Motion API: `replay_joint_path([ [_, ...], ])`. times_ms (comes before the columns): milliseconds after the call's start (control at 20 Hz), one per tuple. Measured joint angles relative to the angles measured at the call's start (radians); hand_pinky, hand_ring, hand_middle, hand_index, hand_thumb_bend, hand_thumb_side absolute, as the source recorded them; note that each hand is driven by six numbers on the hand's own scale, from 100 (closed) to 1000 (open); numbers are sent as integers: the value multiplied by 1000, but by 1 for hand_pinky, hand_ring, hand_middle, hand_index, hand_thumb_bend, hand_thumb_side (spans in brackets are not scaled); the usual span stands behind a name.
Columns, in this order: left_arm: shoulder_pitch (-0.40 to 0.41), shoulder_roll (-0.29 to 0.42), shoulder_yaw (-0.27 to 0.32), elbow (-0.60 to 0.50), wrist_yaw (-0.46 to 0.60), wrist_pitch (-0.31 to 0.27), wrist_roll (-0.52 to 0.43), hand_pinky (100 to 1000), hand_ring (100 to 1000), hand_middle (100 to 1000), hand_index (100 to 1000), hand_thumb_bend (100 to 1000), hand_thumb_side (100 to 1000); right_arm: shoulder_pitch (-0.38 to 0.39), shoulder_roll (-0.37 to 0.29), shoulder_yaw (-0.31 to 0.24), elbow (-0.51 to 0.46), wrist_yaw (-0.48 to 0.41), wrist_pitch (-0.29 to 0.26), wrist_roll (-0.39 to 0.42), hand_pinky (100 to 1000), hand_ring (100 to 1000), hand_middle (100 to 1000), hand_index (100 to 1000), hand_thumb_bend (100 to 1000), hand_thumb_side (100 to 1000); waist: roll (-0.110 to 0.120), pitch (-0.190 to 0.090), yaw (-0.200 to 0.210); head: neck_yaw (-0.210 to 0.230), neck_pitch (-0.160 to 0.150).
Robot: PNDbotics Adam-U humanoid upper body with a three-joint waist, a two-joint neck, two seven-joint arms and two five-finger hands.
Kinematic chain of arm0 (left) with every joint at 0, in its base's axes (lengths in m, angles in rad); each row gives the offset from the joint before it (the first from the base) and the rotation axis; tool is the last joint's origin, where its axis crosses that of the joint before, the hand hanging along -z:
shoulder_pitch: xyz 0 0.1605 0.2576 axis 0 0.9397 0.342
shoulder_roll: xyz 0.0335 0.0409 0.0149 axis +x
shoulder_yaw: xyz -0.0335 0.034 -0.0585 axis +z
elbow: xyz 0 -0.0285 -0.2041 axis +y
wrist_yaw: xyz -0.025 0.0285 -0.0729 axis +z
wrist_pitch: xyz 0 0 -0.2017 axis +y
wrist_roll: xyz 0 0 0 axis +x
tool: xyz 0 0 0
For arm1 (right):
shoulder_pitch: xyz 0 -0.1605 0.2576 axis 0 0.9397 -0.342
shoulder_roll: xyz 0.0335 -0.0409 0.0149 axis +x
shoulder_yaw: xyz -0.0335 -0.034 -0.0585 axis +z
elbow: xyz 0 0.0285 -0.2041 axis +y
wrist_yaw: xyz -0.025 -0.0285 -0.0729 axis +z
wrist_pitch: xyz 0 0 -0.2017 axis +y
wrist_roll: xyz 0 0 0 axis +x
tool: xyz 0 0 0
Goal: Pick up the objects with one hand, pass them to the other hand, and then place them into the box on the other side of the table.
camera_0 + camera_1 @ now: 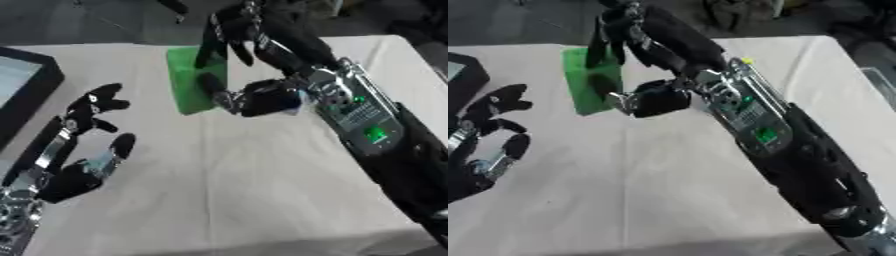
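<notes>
**Right hand closes on green block**

Nearest, the left hand (pixel 87 132) waits palm inward, fingers spread. Farther, the right hand (pixel 241 55) curls fingers and thumb around the upright green block (pixel 188 80) above the white table (pixel 245 190). No writing is legible. Black box (pixel 26 95) sits at left.

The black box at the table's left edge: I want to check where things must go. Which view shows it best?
The left eye view: the black box shows its dark rim and pale inside beside the open left hand. The right eye view catches only a dark corner of it at the picture's edge.
</notes>
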Motion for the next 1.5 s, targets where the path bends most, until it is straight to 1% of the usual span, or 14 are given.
replay_joint_path([
  [150,-5,0,-8,7,42,6,10,705,1000,967,844,382,786,0,7,4,-4,-7,-1,8,165,447,460,427,100,100,0,0,0,0,0],
  [300,-13,0,-14,17,65,28,34,703,1000,972,857,404,799,-1,12,9,-4,-13,-3,14,164,448,460,428,100,100,0,0,-1,-4,0],
  [400,-17,0,-14,25,63,61,62,698,1000,964,867,397,787,-2,17,13,-4,-14,-3,19,165,449,461,429,100,100,0,0,-1,-7,0],
  [500,-24,0,-20,29,49,107,93,691,1000,962,876,380,746,-5,19,13,-4,-17,-5,22,165,450,461,429,100,100,0,0,-2,-10,0],
  [600,-31,0,-28,29,29,148,112,689,1000,961,878,374,729,-8,23,17,-4,-21,-6,26,164,450,461,430,100,100,0,0,-2,-14,0],
  [700,-38,0,-38,22,16,176,118,689,1000,962,877,378,743,-8,27,19,-4,-23,-7,29,164,451,462,430,100,103,0,0,-2,-17,0],
  [850,-49,0,-49,10,12,195,113,697,1000,974,871,393,782,-9,30,24,-4,-30,-7,33,164,451,462,430,100,129,0,0,-2,-21,0],
  [1050,-58,0,-64,-6,53,185,90,706,1000,987,865,409,817,-14,37,31,-4,-36,-7,39,162,452,463,430,100,163,0,0,-2,-26,0],
  [1200,-59,0,-70,-20,106,154,58,710,1000,993,861,419,827,-14,43,35,2,-40,-8,42,162,453,463,431,100,162,1,0,-2,-28,0],
  [1250,-59,0,-70,-24,124,143,46,711,1000,994,859,433,825,-14,43,37,3,-40,-9,42,162,453,463,431,100,184,1,0,-2,-29,0],
  [1500,-59,0,-70,-31,198,104,10,714,1000,996,857,443,824,-14,43,37,9,-44,-10,43,161,453,463,431,100,202,1,1,-2,-34,0],
])
